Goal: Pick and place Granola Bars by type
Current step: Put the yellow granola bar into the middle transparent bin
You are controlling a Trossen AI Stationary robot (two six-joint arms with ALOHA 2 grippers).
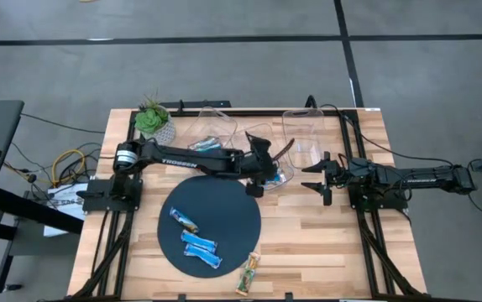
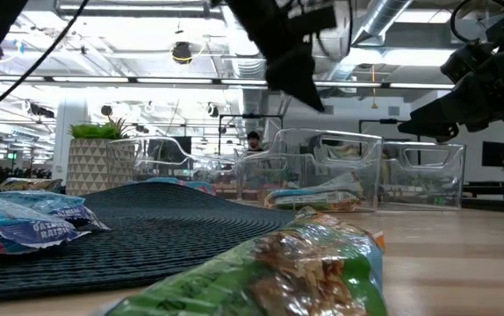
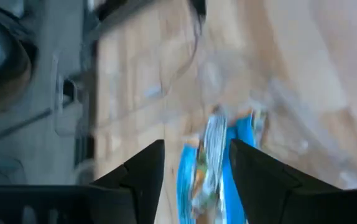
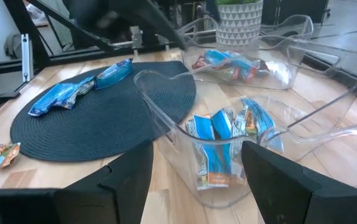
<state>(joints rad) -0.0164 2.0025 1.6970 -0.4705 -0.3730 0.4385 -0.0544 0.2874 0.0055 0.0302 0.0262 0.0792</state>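
Three blue granola bars [image 1: 197, 243] lie flat on the dark round mat [image 1: 233, 210], and a green one [image 1: 248, 273] lies at its near edge. More blue bars [image 4: 219, 140] rest in the middle clear bin [image 4: 160, 109]; others [image 4: 228, 62] sit in the far left bin [image 1: 207, 134]. My left gripper [image 1: 264, 172] hangs open over the middle bin, with blue bars [image 3: 213, 162] showing blurred below its fingers. Whether it touches them cannot be told. My right gripper [image 1: 319, 176] waits open at the right, holding nothing.
A third clear bin [image 1: 304, 138] stands at the far right beside the right arm. A potted plant [image 1: 153, 122] stands at the far left corner. Bare wood [image 1: 308, 243] lies right of the mat.
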